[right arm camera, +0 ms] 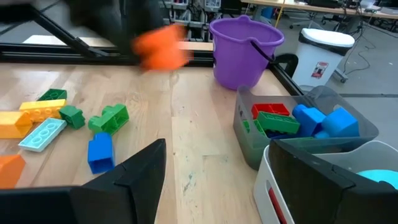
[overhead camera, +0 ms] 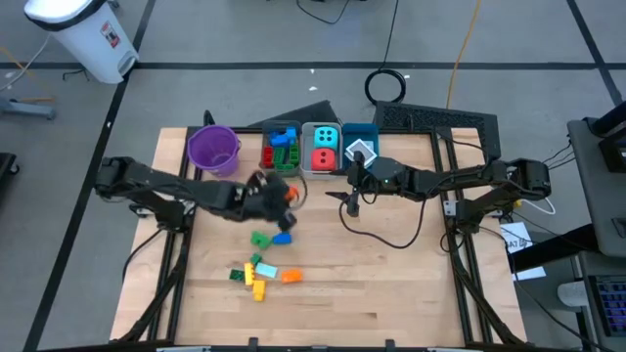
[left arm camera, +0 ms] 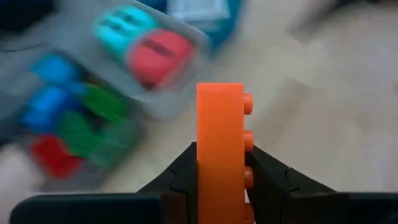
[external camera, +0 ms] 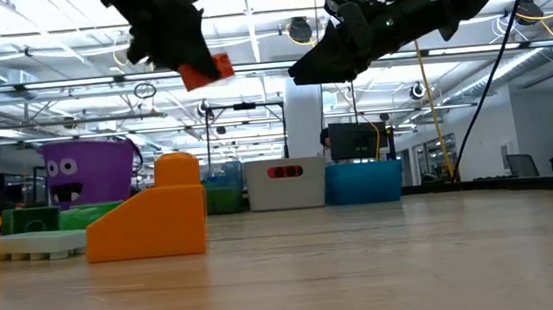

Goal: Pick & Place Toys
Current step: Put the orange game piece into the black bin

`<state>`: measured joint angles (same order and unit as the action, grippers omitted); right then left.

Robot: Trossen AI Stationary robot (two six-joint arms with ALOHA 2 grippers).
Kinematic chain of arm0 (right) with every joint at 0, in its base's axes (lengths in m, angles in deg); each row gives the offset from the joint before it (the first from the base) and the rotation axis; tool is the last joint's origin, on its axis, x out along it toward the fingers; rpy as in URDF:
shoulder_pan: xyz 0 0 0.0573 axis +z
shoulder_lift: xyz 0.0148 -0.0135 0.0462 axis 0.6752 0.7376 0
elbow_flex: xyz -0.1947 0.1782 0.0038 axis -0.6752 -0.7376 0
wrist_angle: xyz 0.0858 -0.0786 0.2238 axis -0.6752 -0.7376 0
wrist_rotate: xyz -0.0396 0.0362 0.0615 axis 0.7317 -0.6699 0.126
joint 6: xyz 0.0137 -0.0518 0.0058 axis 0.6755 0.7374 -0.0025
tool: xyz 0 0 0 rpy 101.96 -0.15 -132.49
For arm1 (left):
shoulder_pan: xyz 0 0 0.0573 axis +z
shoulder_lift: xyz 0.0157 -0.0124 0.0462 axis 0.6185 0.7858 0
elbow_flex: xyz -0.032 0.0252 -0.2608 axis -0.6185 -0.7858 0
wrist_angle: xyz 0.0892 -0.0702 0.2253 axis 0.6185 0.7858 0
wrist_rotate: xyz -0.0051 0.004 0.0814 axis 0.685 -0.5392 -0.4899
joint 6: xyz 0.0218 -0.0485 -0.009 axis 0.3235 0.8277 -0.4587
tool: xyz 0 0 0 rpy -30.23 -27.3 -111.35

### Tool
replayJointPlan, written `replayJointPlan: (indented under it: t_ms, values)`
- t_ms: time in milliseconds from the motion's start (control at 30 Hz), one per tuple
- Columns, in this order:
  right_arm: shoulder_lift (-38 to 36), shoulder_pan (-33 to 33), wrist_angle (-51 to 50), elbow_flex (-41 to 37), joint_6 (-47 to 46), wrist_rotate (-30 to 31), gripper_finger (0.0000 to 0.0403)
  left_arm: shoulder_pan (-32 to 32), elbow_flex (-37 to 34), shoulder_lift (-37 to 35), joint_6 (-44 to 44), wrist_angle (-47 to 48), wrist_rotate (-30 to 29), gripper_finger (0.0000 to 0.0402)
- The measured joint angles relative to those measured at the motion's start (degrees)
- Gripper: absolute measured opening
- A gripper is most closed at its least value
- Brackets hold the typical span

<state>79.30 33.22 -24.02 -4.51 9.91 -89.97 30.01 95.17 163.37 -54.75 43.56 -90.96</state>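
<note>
Left end effector grasps 1 orange brick above the worktop; right end effector, at its 3 o'clock, hangs released.

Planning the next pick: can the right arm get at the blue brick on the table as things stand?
Probably yes. The right gripper hangs open and empty, with bare table between it and the blue brick. The left gripper, holding an orange brick, is close above it, though.

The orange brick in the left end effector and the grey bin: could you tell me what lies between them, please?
Nothing: in the high view only bare table separates the orange brick, held by the left end effector, from the grey bin.
</note>
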Motion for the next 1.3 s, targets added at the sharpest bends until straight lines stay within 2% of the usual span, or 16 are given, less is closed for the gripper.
replayJointPlan:
  t_ms: [167, 400, 667, 833, 933, 1000, 1167, 1300]
  values:
    - [0.0, 0.0, 0.0, 0.0, 0.0, 0.0, 0.0256, 8.2, 0.0, -1.6, 3.4, 0.6, -6.4, 0.0111]
    - [0.0, 0.0, 0.1, 0.0, 0.0, 0.0, 0.0256, 21.1, -0.7, 1.6, 4.6, -0.8, -7.2, 0.0096]
    - [0.0, 0.0, 0.1, 0.0, 0.1, 0.0, 0.0256, 33.4, -0.7, 8.0, 1.0, -9.4, -3.4, 0.0120]
    - [0.0, 0.0, 0.1, 0.0, 0.2, 0.0, 0.0256, 38.4, -0.7, 13.0, -0.7, -11.4, -3.2, 0.0097]
    - [0.0, 0.0, 0.1, 0.0, 0.3, 0.0, 0.0256, 40.4, -0.7, 15.0, -4.1, -13.8, -3.2, 0.0098]
    - [0.0, 0.0, 0.1, 0.0, 0.4, 0.0, 0.0256, 41.1, -0.7, 15.7, -4.5, -14.4, -3.2, 0.0117]
    - [0.0, 0.0, 0.1, 0.0, 0.4, 0.0, 0.0256, 41.1, -0.7, 16.1, -5.7, -15.1, -2.9, 0.0215]
    - [0.0, 0.0, 0.1, 0.0, 0.4, -0.1, 0.0256, 40.7, -0.7, 16.1, -10.2, -15.3, -0.7, 0.0277]
